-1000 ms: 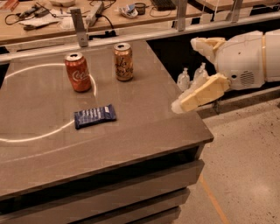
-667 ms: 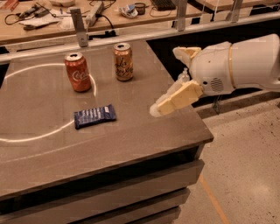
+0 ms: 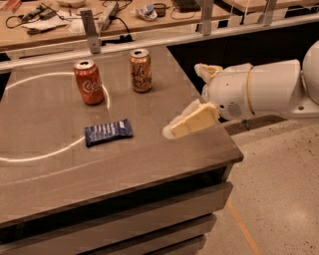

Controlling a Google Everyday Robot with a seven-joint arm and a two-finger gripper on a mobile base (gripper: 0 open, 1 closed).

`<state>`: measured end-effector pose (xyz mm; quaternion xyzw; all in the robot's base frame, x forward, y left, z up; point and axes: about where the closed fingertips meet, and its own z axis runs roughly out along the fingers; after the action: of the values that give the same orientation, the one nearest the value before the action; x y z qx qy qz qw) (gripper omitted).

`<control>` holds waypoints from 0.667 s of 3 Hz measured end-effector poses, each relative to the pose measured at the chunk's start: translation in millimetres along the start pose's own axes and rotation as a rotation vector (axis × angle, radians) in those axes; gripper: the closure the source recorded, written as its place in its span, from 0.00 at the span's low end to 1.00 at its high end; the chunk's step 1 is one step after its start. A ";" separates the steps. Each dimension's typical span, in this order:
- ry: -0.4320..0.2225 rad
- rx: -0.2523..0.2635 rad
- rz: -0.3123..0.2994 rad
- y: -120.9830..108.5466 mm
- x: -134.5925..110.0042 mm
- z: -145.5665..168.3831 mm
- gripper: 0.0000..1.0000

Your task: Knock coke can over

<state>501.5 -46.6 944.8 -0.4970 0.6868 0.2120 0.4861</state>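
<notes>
- A single camera, raised above the desk's (image 3: 149, 164) near edge, looks obliquely down toward the far edge.
- Mid-range: the near-right corner shows; the left edge is cut off.
- The gripper (image 3: 192, 115) reaches in over the right edge.

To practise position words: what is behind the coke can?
Bare tabletop, then a metal rail and a cluttered workbench. The coke can hides a strip of tabletop. The gripper hovers over the tabletop's right edge.

Claw (image 3: 192, 122) over table (image 3: 149, 164) edge, arm (image 3: 274, 89) cut off at right, wrapper (image 3: 108, 132) print unreadable, bench clutter (image 3: 30, 15) cropped
</notes>
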 end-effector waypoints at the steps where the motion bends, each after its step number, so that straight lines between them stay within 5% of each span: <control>1: -0.042 0.032 0.002 -12.1 16.9 30.1 0.00; 2: -0.095 0.015 0.003 -20.5 25.2 63.4 0.00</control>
<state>547.9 -18.0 898.8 -0.4819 0.6652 0.2308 0.5215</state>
